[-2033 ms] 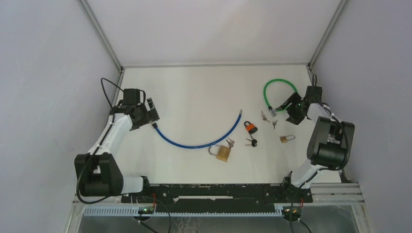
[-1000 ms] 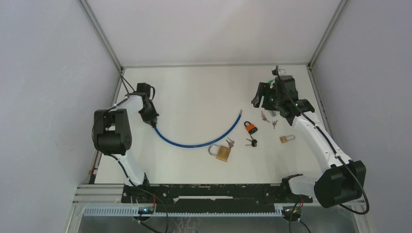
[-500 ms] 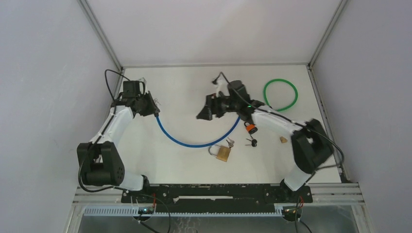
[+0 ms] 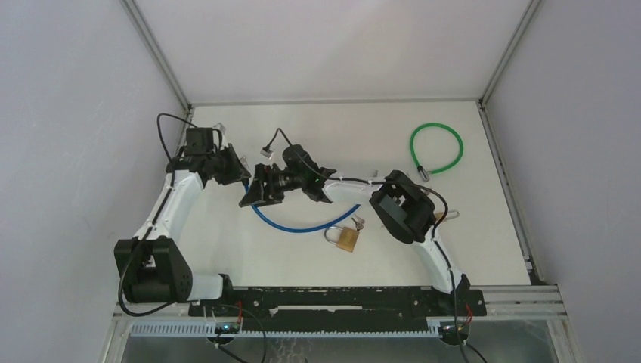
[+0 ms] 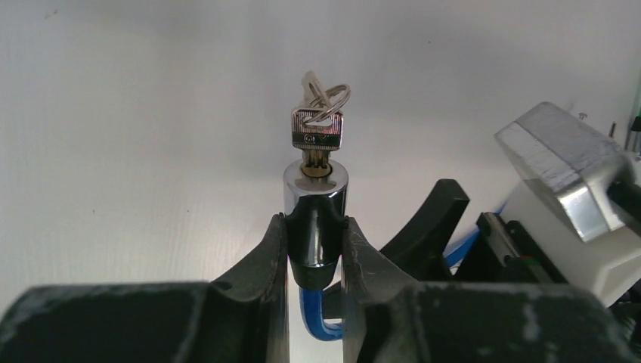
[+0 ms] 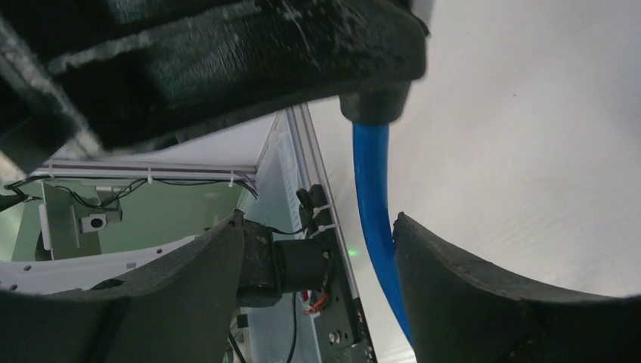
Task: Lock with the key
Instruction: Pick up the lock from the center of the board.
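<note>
Where the two arms met over the left half of the white table (image 4: pixel 317 128), both grippers stood close together. The right arm (image 4: pixel 401 208) lay stretched from its base across to the left side, its forearm above the middle of the table. The left arm (image 4: pixel 178 198) rose along the left edge and bent inward.

The blue cable (image 4: pixel 298 226) lay in a bow on the table, sagging toward the near edge. Its left end was raised between the grippers and its right part passed under the right arm. The green cable (image 4: pixel 413 145) lay as a closed ring near the far right corner, well apart from both arms. A brass padlock (image 4: pixel 347 239) lay flat just on the near side of the blue bow, with small keys (image 4: pixel 357 222) just beside it.

The right gripper (image 6: pixel 316 227) had its jaws spread wide. The blue cable ran down between them, nearer the right finger (image 6: pixel 453 287); whether it touched that finger could not be told.

The left gripper (image 5: pixel 316 234) was pinching the cylinder (image 5: pixel 316 200) at the blue cable's end. One finger (image 5: pixel 272 257) pressed on each side of its lower half, and the chrome top stood clear above them. The key (image 5: pixel 318 134) sat in the cylinder's top face, head upright, with a split ring (image 5: pixel 332 94) through the head.
</note>
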Motion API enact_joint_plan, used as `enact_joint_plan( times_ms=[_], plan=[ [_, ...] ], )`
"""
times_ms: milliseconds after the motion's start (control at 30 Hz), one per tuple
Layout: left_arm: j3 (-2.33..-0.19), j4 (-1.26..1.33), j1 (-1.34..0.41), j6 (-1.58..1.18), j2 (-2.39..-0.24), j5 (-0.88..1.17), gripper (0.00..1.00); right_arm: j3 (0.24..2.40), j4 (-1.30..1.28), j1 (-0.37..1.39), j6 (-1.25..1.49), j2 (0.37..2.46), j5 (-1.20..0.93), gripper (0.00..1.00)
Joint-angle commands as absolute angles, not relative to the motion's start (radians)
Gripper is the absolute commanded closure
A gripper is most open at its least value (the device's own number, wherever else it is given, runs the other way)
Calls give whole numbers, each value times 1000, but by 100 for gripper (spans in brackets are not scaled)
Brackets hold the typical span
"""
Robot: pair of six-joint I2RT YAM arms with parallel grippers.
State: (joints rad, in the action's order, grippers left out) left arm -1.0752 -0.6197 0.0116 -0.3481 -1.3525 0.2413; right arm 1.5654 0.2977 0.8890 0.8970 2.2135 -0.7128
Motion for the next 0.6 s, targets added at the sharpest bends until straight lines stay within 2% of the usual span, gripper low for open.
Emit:
enact_joint_plan(
  times_ms=[0, 167, 267, 333, 400, 433, 467, 500, 567],
  plan=[
    [-1130, -651, 9, -402, -1301, 310, 100, 1643, 296, 922, 946, 2230, -677, 24],
    [-1154, -672, 9, -399, -1279, 298, 100, 1608, 391, 912, 950, 2239, -680, 51],
    [-1160, -679, 9, -403, -1270, 299, 100, 1620, 419, 910, 924, 2233, -697, 85],
    [-1157, -679, 8, -406, -1266, 315, 100, 1645, 403, 908, 880, 2225, -703, 99],
    [-1157, -680, 9, -412, -1266, 338, 100, 1656, 409, 895, 877, 2219, -704, 100],
    [-1159, -680, 9, -410, -1266, 351, 90, 1654, 428, 882, 896, 2215, -704, 100],
    [-1166, -689, 9, -406, -1265, 356, 68, 1645, 454, 866, 922, 2207, -702, 100],
    [-1177, -696, 9, -392, -1261, 362, 49, 1630, 491, 850, 946, 2186, -697, 100],
    [-1204, -706, 9, -344, -1236, 356, 31, 1586, 569, 813, 994, 2137, -673, 100]
  ],
)
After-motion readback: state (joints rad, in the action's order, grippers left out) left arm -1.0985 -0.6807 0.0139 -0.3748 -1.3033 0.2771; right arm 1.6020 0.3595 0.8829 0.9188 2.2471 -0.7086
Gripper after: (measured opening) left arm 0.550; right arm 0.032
